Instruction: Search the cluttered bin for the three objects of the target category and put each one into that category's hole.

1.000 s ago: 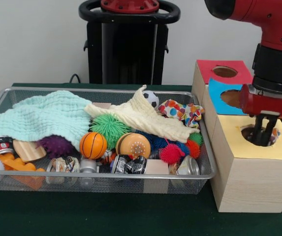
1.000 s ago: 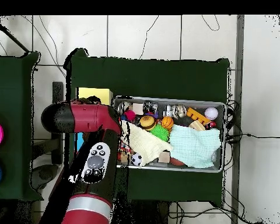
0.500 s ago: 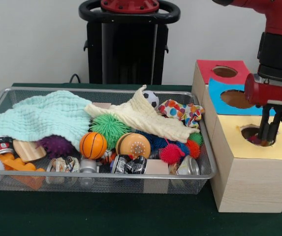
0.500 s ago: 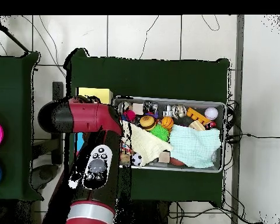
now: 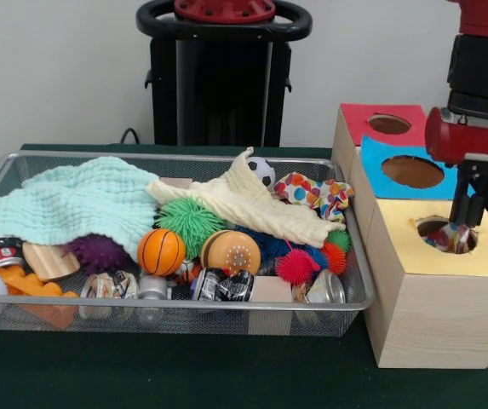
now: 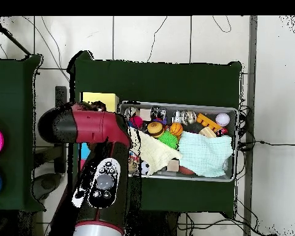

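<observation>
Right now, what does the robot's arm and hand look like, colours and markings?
The arm is glossy red with black joint sections. From overhead, a grey oval panel with dark round buttons sits on its upper link. In the front view a black cylindrical wrist sits above a rounded red housing, and the hand below it is slim and black.

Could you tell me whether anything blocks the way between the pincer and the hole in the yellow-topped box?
Nothing visible does. The pincer hangs right over the round hole in the yellow-topped box, its tips at the hole's mouth. Something colourful shows inside the hole, at the tips.
</observation>
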Tool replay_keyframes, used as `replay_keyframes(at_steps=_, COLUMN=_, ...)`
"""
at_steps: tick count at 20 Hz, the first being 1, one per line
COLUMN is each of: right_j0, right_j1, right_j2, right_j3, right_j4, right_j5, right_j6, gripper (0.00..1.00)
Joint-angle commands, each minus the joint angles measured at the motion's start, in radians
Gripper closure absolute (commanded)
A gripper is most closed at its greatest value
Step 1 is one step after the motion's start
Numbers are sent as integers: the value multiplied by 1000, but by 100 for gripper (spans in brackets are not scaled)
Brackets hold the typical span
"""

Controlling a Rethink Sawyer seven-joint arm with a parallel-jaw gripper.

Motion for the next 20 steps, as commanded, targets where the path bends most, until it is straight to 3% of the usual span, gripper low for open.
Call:
replay_keyframes(at_steps=1, right_j0=-54, right_j1=-39, right_j2=128, right_j3=137, right_j4=33, right_j5=81, right_j6=132, gripper=100)
replay_keyframes(at_steps=10, right_j0=-102, right_j1=-77, right_j2=182, right_j3=203, right_j4=28, right_j5=28, right_j6=112, gripper=100)
replay_keyframes(at_steps=20, right_j0=-98, right_j1=-39, right_j2=189, right_j3=178, right_j4=15, right_j5=-41, right_j6=152, gripper=100)
